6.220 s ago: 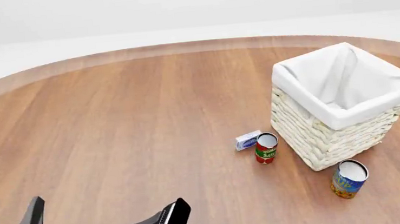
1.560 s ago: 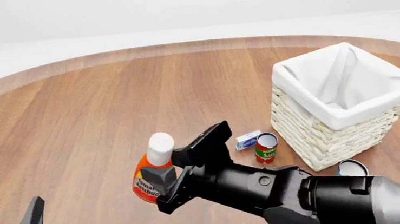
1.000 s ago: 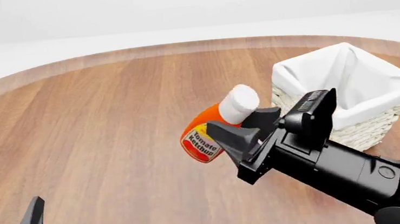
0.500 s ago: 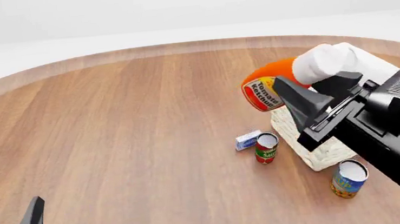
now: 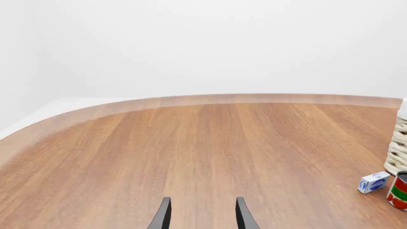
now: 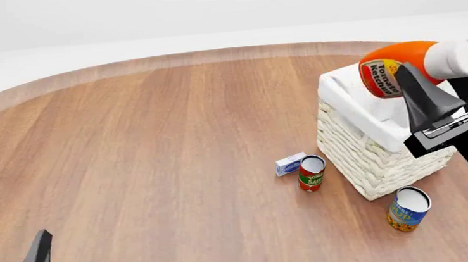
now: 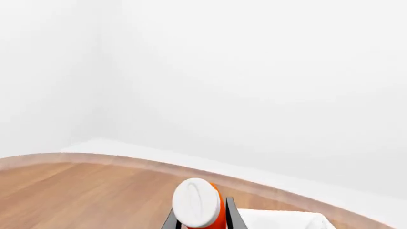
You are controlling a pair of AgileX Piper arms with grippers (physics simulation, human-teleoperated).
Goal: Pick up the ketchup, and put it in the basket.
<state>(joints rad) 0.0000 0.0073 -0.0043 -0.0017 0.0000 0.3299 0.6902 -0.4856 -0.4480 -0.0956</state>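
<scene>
Simulated tabletop (image 6: 133, 146) (blank white surround)

The bench (image 6: 133, 146) is a warm brown wood-grain surface with a paler curved band along its far edge, beyond which lies white. The basket (image 6: 372, 157) stands on it toward the right — cream wicker, white cloth folded over the rim. Near its left wall stands a red-and-green labelled can (image 6: 311, 172), upright, with a small blue-and-white box (image 6: 289, 163) just beside it on the far left. A blue-and-yellow can (image 6: 408, 208) stands near the basket's near corner — apart from it.
</scene>
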